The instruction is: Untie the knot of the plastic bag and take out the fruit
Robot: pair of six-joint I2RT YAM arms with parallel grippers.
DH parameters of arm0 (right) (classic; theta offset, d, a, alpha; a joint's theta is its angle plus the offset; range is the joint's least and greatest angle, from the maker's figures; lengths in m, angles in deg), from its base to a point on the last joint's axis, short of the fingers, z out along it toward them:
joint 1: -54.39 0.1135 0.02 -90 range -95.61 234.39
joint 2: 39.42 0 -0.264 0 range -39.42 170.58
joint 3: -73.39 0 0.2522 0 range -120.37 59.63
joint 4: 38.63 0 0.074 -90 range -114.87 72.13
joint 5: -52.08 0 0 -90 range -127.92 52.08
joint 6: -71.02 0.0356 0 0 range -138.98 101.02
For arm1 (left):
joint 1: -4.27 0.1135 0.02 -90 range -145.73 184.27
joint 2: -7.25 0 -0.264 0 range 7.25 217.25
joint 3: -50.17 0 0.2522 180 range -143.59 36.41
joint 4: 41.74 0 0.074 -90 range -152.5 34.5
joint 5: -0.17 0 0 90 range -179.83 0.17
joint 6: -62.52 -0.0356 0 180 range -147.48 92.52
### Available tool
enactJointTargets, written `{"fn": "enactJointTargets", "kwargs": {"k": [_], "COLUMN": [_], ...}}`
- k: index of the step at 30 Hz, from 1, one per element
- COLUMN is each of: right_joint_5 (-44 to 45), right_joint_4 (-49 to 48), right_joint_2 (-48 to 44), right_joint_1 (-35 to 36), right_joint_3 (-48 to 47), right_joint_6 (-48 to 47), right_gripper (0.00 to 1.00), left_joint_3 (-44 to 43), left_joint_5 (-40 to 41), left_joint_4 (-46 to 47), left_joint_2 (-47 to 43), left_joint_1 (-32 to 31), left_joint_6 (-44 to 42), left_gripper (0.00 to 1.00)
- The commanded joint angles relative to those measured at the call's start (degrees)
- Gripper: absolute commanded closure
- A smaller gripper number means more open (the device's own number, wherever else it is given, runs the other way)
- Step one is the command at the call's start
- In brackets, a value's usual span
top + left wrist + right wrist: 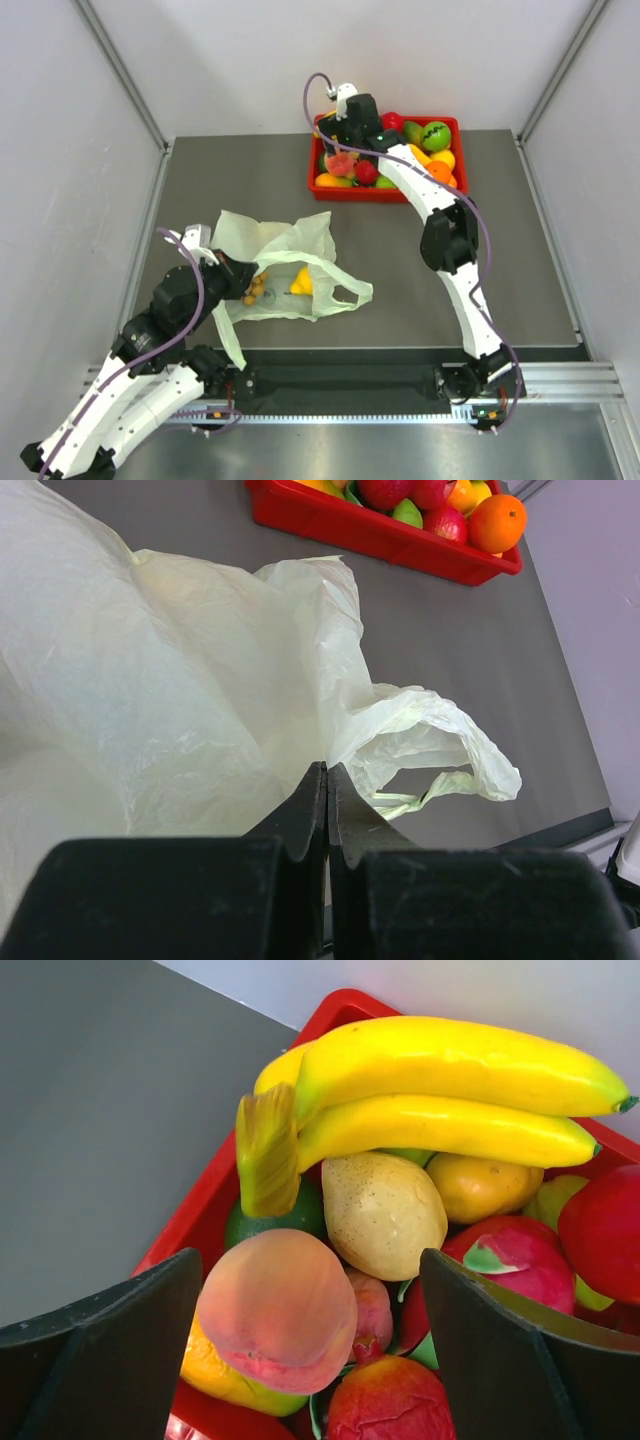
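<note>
The pale green plastic bag (275, 250) lies crumpled and open at the table's left middle. One handle loop (350, 291) lies loose; no tied knot shows. A small yellow piece (301, 281) and tan-brown berries (257, 287) show inside it. My left gripper (238, 277) is at the bag's left edge, its jaws pressed together on the bag film (200, 700), with the tips (327, 768) against it. My right gripper (345, 135) hangs open and empty over the red tray (385, 195), straddling a pink peach (275, 1310). The yellow banana bunch (440, 1090) and a round green dark-marked fruit (436, 134) lie in the tray.
The red tray stands at the back middle, piled with apples, oranges, a pear-like yellow fruit (385, 1210) and other toy fruit. It also shows at the top of the left wrist view (380, 535). Grey walls enclose the dark table on both sides.
</note>
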State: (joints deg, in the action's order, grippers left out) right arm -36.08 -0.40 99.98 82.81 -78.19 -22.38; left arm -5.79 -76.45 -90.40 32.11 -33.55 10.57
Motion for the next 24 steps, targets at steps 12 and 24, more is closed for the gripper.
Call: {"fn": "enactJointTargets", "kwargs": {"k": [12,24], "right_joint_5": [-1.14,9.22], "right_joint_4": [-11.91,-11.02], "right_joint_2": [-40.40,-71.71], "right_joint_1": [3.91,36.77], "right_joint_3": [31.71,67.49], "right_joint_6": [2.70,3.04], "right_gripper": [0.00,0.35], "left_joint_3": [-2.89,-6.06], "left_joint_5": [0.76,2.87], "left_joint_4": [-0.52,-0.35], "left_joint_2": [1.33,3.79], "left_joint_1": [-0.14,-0.15], "left_joint_6": [-1.48,-2.88], "left_gripper": [1.00,1.00]}}
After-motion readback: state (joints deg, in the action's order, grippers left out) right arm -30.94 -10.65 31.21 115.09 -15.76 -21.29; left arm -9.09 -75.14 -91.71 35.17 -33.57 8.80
